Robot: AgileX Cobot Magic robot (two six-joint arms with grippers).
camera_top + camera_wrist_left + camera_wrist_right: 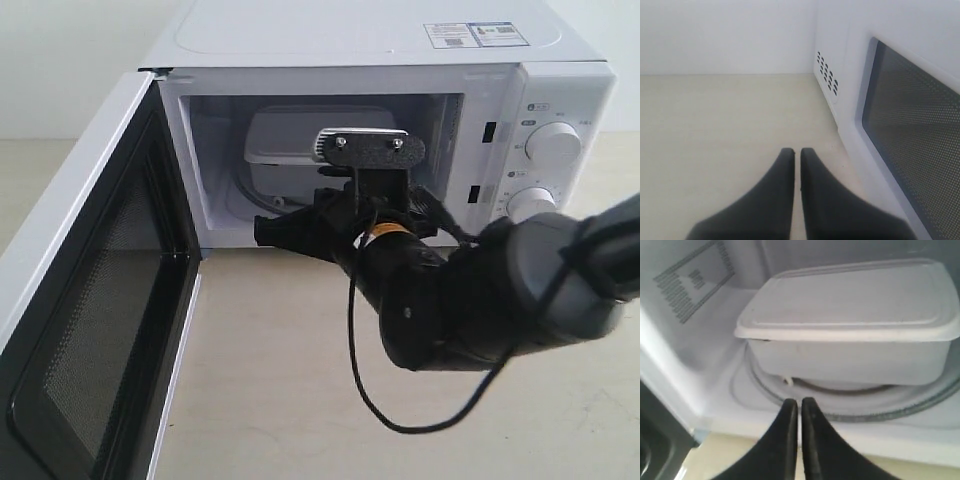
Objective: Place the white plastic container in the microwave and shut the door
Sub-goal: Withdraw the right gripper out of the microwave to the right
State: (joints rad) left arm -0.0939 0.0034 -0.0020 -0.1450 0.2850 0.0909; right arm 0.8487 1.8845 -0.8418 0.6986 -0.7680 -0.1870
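The white plastic container (pixel 295 140) (pixel 850 315) rests lidded on the glass turntable (pixel 865 407) inside the microwave (pixel 370 40). The door (pixel 90 300) stands wide open on the left; the left wrist view shows its outer face with the mesh window (pixel 915 130). My right gripper (pixel 260 232) (pixel 799 402) is shut and empty, its tips at the front sill of the cavity, just short of the container. Beside the door's outer face, my left gripper (pixel 797 151) hangs over the table, shut on nothing. The exterior view does not show it.
Two round dials (pixel 553 143) (pixel 530 203) sit on the microwave's right panel. A black cable (pixel 352 340) dangles from the right arm over the beige table (pixel 270 400). Vent holes (pixel 826 75) mark the microwave's side wall by the door hinge.
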